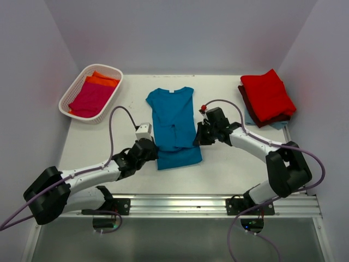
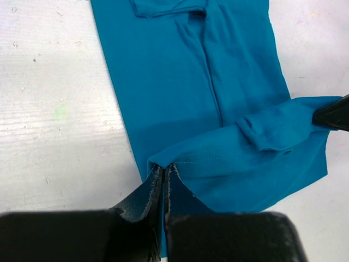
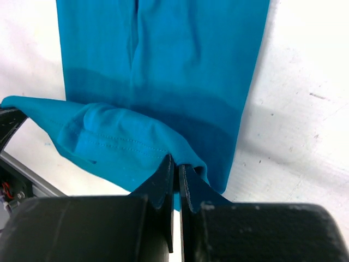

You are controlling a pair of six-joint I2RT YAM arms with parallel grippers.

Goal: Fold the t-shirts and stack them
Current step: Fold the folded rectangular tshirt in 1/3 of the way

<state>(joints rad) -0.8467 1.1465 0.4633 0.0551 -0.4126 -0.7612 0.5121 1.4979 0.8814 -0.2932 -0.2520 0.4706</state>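
— Left end effector (image 2: 165, 174)?
— Pressed together on one hem corner of the teal t-shirt (image 1: 173, 123), at its left side.
— And the right end effector (image 3: 176, 166)?
— Same: pinching the opposite hem corner (cloth caught between nearly touching tips).
— Rest of that shirt?
— Flat at the middle of the surface (image 1: 92, 142), collar toward the far wall, with sleeves folded inward and the hem raised between both grips.
— Farther out?
— Red t-shirt (image 1: 267, 93) atop a maroon t-shirt (image 1: 244, 99) at far right; magenta t-shirt (image 1: 90, 99) and orange t-shirt (image 1: 102, 81) inside the white basket (image 1: 103, 67) at far left.
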